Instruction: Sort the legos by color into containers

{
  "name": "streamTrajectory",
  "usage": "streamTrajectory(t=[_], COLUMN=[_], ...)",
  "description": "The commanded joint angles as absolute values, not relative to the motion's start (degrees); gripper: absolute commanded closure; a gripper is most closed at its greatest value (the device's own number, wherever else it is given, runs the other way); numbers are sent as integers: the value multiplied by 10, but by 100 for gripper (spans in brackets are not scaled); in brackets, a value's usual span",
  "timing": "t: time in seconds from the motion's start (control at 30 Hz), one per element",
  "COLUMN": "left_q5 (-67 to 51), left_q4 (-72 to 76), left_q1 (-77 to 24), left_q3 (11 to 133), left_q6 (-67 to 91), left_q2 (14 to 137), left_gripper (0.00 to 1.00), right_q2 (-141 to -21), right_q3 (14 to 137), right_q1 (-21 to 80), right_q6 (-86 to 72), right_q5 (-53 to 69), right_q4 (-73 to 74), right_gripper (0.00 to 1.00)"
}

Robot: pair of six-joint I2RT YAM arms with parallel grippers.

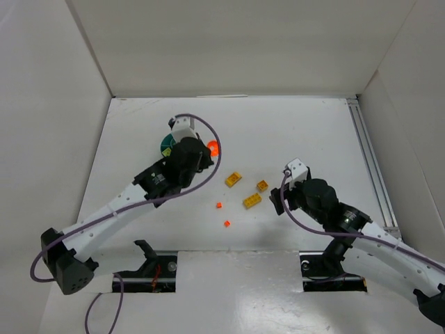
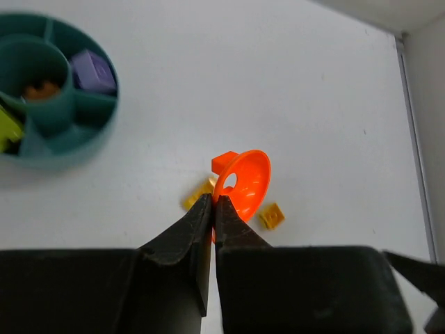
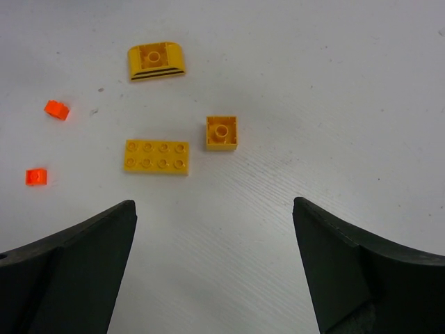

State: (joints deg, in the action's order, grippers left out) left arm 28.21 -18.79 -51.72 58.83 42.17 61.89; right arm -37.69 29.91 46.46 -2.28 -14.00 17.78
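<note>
My left gripper (image 2: 214, 200) is shut on the rim of a bright orange-red round funnel-shaped piece (image 2: 245, 181) and holds it above the table, right of the teal dish (image 2: 69, 149). The dish holds a purple brick (image 2: 92, 71), a lime green one (image 2: 7, 129) and orange bits in its central cup (image 2: 38, 89). In the top view the left arm hides most of the dish (image 1: 167, 146). My right gripper (image 3: 212, 205) is open and empty, just short of a yellow flat brick (image 3: 156, 156), a small square yellow brick (image 3: 221, 132) and a curved yellow brick (image 3: 156, 61).
Two small orange-red bits (image 3: 57, 109) (image 3: 36, 177) lie left of the yellow bricks. White walls enclose the table, with a metal rail (image 1: 368, 160) along the right side.
</note>
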Motion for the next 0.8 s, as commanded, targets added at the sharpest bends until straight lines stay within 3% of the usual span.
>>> streamTrajectory(t=[0.0, 0.23, 0.4, 0.77], left_q5=[258, 206, 278, 260], left_q4=[-109, -68, -79, -39], left_q1=[-431, -230, -209, -150], left_q3=[640, 712, 732, 691], left_q6=[274, 174, 130, 69], left_q2=[646, 736, 800, 860], left_gripper=[100, 100, 100, 100], right_q2=[-392, -453, -525, -625], right_q3=[342, 369, 397, 432], right_q1=[458, 396, 328, 274], right_q6=[16, 47, 86, 176], right_q5=[-148, -115, -51, 131], right_q4=[172, 147, 123, 100], right_gripper=[1, 1, 1, 1])
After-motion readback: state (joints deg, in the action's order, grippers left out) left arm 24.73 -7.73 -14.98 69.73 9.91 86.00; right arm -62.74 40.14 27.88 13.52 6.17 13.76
